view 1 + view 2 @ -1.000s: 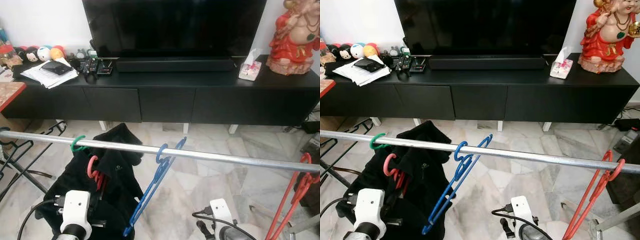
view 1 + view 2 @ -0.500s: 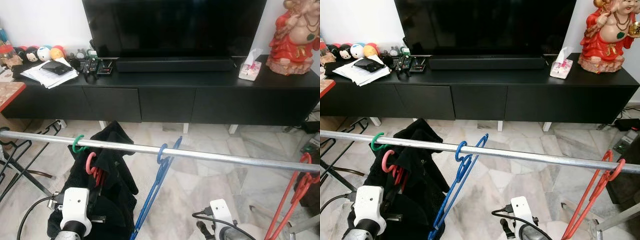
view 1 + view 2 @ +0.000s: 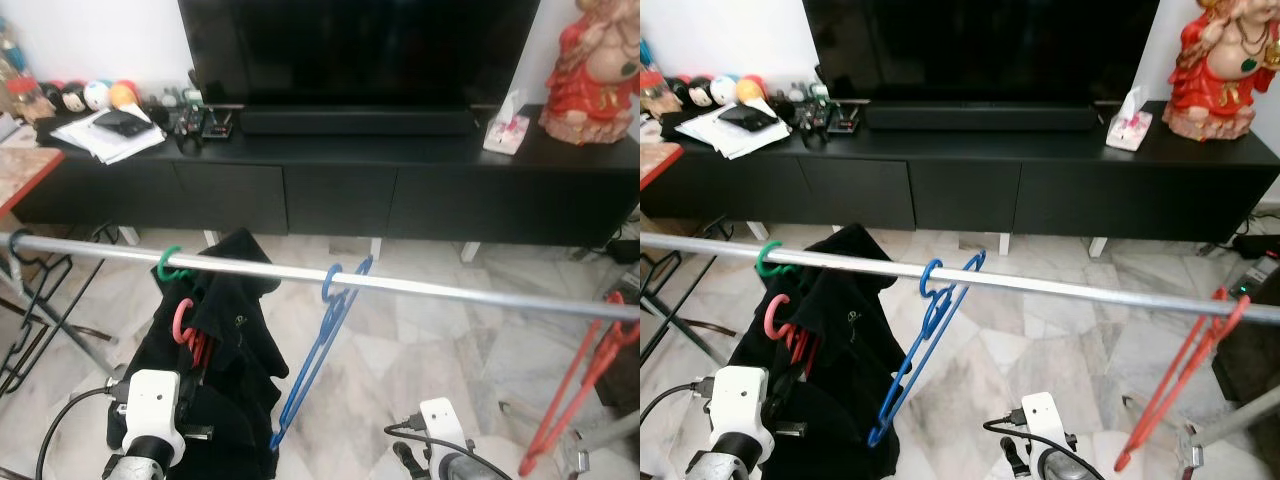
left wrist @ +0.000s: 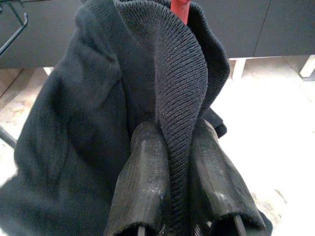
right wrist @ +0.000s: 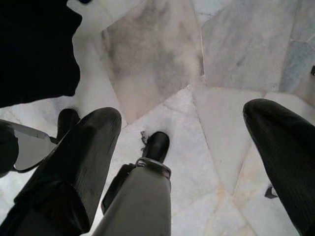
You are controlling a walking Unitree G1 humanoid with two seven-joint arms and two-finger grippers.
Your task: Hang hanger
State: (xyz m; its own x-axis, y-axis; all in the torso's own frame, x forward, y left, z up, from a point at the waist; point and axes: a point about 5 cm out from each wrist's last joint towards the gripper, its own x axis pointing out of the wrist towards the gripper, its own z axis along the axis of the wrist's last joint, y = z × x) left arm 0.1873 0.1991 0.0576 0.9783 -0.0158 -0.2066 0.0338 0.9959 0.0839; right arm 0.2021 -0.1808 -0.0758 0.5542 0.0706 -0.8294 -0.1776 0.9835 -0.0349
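Observation:
A dark knit garment [image 3: 225,345] sits on a pink-red hanger whose hook [image 3: 183,325] is just below the silver rail [image 3: 420,287], apart from it. My left gripper [image 4: 178,129] is shut on a fold of the garment's ribbed collar, with a bit of the red hanger [image 4: 179,7] showing beyond it. The left wrist unit [image 3: 152,400] is low at the left, in front of the garment. My right gripper [image 5: 182,110] hangs open over the marble floor, holding nothing. A green hook [image 3: 168,265], a blue hanger [image 3: 325,330] and a red hanger [image 3: 585,375] hang on the rail.
A long black TV cabinet [image 3: 340,190] with a television [image 3: 360,45] stands behind the rail. Papers and small items [image 3: 110,130] lie at its left, a tissue box [image 3: 508,130] and a red statue [image 3: 600,70] at its right. The rack's silver legs [image 3: 40,310] spread at the left.
The whole view has shifted a little. The blue hanger has swung, its lower end now a little further right. The garment hangs straighter, still in my left gripper.

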